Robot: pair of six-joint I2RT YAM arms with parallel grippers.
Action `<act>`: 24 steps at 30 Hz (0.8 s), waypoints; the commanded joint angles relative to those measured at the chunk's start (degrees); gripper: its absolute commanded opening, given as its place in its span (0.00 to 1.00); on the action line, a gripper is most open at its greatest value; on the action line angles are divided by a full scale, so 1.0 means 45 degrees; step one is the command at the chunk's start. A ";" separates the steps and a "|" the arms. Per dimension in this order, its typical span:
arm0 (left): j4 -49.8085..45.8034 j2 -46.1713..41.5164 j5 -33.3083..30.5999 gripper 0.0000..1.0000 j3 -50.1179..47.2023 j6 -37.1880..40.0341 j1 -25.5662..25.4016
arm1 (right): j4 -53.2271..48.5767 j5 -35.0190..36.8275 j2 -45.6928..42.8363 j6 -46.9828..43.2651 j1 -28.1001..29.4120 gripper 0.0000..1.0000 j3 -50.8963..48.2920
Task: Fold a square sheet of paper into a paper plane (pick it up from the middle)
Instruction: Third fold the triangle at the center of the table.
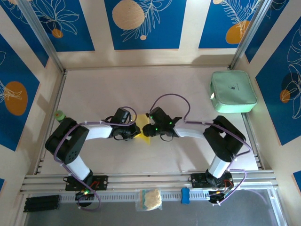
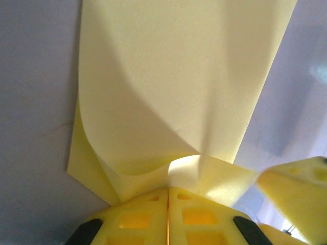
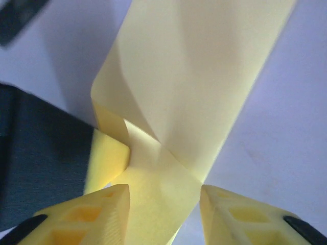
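Our left hand (image 2: 167, 196) is clenched on the square sheet of paper (image 2: 173, 76) at the middle of the bench (image 1: 94, 84), our right hand (image 3: 163, 199) released astride it, and we judge only first folds done, nose and wings yet to make.

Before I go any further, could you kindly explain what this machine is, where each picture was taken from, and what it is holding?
These are two robot arms bolted at the near edge of a table. The wide picture looks down from above; the other two come from a camera on each wrist. On the table lie a mint-green case and, between the arms, a partly folded yellow sheet of paper. The left gripper is pinched shut on the sheet; the right gripper is open, fingers either side of it.
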 commanded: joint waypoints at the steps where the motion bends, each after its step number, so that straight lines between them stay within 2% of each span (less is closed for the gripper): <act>1: -0.0720 0.0270 -0.0893 0.09 -0.0415 -0.0248 -0.0070 | -0.1203 -0.0260 -0.0960 0.1121 -0.0246 0.44 0.0310; 4: -0.0787 0.0263 -0.0998 0.09 -0.0453 -0.0381 -0.0070 | -0.1767 -0.0729 -0.1201 0.1497 -0.0220 0.43 0.0219; 9: -0.0823 0.0271 -0.1139 0.09 -0.0501 -0.0621 -0.0064 | -0.1336 -0.2646 -0.1208 0.1759 0.0027 0.33 -0.0126; 20: -0.0928 0.0100 -0.1073 0.11 -0.0356 -0.0663 -0.0071 | -0.1315 -0.3621 0.0426 0.1196 0.0622 0.18 0.0441; 24: -0.0959 0.0037 -0.1103 0.11 -0.0336 -0.0690 -0.0071 | -0.1463 -0.3447 0.0791 0.1178 0.0704 0.15 0.0598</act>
